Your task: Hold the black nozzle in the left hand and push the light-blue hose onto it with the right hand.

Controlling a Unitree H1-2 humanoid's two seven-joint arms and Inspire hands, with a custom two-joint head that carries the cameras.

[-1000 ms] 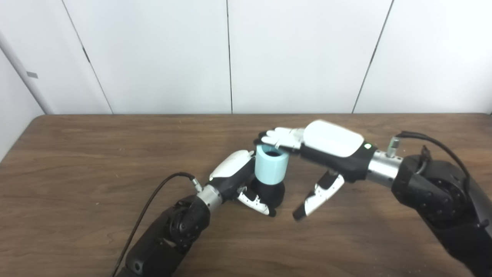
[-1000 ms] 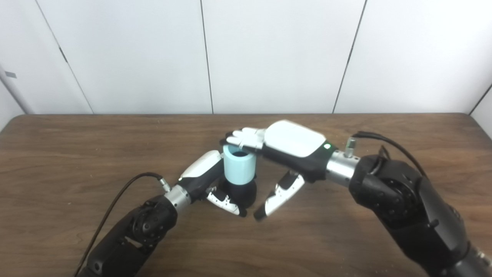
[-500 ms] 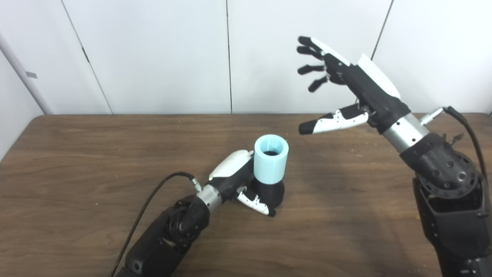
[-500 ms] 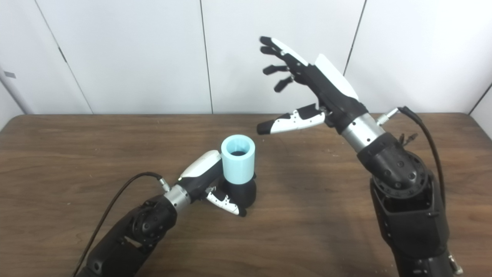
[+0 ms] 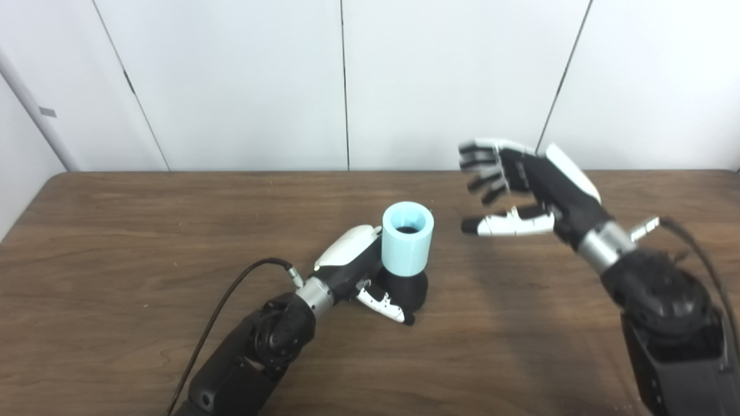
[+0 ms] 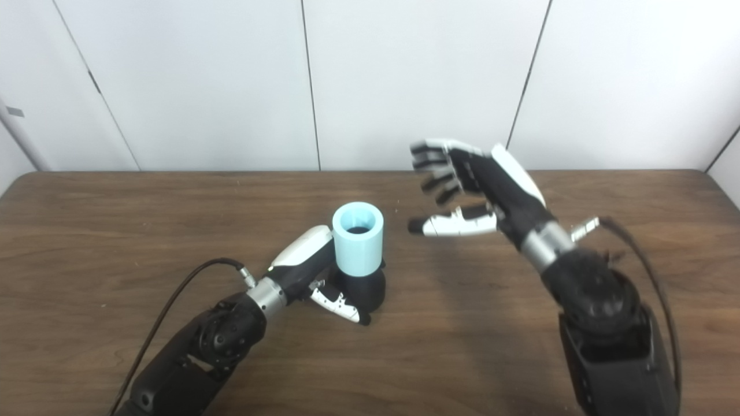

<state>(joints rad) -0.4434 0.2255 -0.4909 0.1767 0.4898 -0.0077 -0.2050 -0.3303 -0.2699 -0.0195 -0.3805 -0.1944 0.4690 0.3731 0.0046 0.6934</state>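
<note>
Item one, at left: a black cable (image 5: pixel 231 289) running over the wooden table (image 5: pixel 115 231) to the left arm's wrist. Item two: the left hand (image 5: pixel 358 271), white-backed, low on the table, its fingers wrapped round the black nozzle (image 5: pixel 411 289) with the thumb lying across the nozzle's front base. Item three: the black nozzle itself, standing upright on the table near the centre, base flared. Item four: the light-blue hose (image 5: pixel 407 237), a short wide tube seated upright on top of the nozzle, open end facing up, its left side touching the back of the left hand. Item five, at right: the right hand (image 5: pixel 520 188), raised above the table and well apart from the hose, holding nothing, fingers spread and slightly curled, thumb pointing left toward the hose; the picture of it is somewhat blurred. Backdrop: white wall panels (image 5: pixel 231 86) behind the table's far edge.
</note>
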